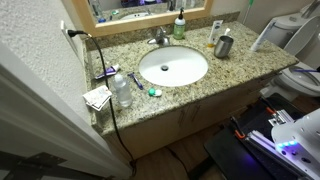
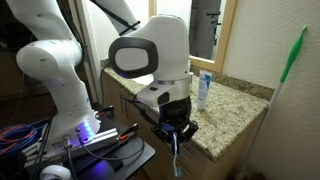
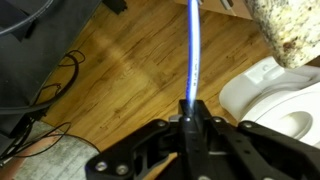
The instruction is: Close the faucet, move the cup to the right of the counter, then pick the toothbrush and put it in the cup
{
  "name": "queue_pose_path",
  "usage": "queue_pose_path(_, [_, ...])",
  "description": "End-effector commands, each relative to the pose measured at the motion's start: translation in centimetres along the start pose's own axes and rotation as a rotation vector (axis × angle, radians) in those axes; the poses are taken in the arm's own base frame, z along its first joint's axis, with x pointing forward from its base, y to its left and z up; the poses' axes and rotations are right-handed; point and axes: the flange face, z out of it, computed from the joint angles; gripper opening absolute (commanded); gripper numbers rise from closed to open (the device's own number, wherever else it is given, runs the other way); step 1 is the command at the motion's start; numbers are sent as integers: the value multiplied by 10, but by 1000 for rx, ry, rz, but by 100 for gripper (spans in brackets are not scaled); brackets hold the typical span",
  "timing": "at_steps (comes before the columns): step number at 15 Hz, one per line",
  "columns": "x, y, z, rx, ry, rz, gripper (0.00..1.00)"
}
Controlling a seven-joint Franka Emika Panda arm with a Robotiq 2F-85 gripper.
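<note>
My gripper (image 3: 190,112) is shut on the thin blue toothbrush (image 3: 194,50), which sticks out from between the jaws over the wood floor, off the counter's edge. In an exterior view the gripper (image 2: 175,126) hangs beside the granite counter (image 2: 232,108) with the toothbrush (image 2: 177,152) pointing down. The dark grey cup (image 1: 223,45) stands on the counter (image 1: 240,68), to the right of the white sink. The chrome faucet (image 1: 158,38) stands behind the sink; I cannot tell whether water runs.
A green soap bottle (image 1: 179,27) and a white tube with a yellow cap stand at the back. A clear bottle (image 1: 122,90), a purplish razor (image 1: 105,72) and small items crowd the left end. A white toilet (image 3: 280,95) is close to the gripper. Cables lie on the floor.
</note>
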Motion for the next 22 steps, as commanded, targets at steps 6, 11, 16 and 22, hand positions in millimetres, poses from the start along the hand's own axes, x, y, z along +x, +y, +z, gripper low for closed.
queue_pose_path(6, [-8, 4, -67, 108, 231, -181, 2])
queue_pose_path(11, [-23, -2, -92, 209, 194, -224, 10])
queue_pose_path(16, [-58, 5, -142, 300, 285, -331, 2])
queue_pose_path(22, [-96, 3, -229, 475, 389, -400, 10])
